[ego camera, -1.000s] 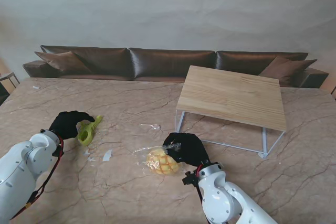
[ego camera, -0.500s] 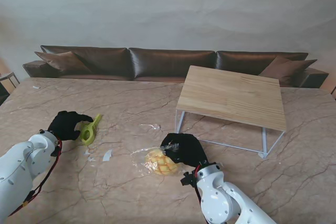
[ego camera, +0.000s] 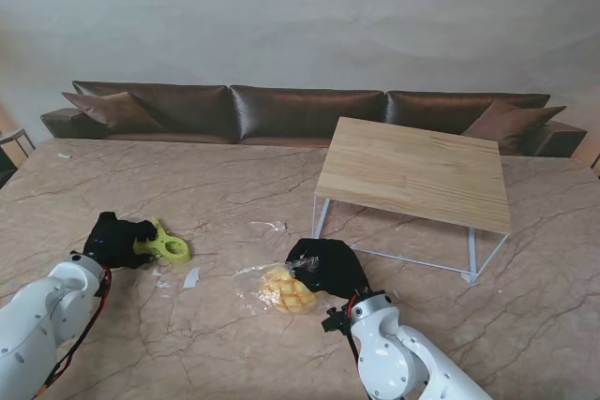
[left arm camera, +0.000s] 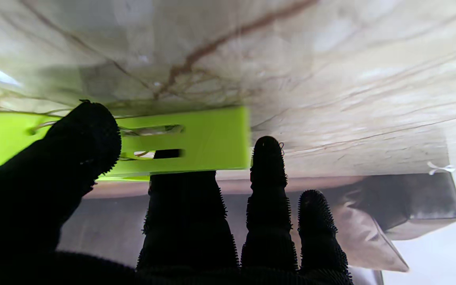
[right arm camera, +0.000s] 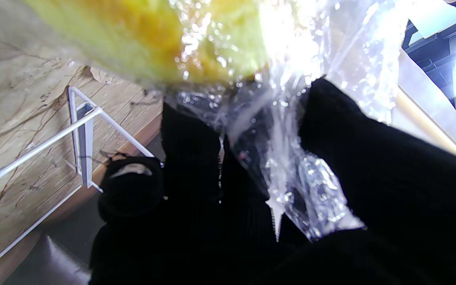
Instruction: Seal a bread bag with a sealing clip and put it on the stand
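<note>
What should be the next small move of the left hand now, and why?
Probably finish closing on the green clip. The left hand is still closing on the clip, the right hand pinches the bag's gathered neck, and the two are well apart, the bag unsealed.

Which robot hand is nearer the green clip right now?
Left. The left robot hand is closing on the clip, thumb and fingers not yet shut on it. The right robot hand is off to the right, holding the bread bag.
</note>
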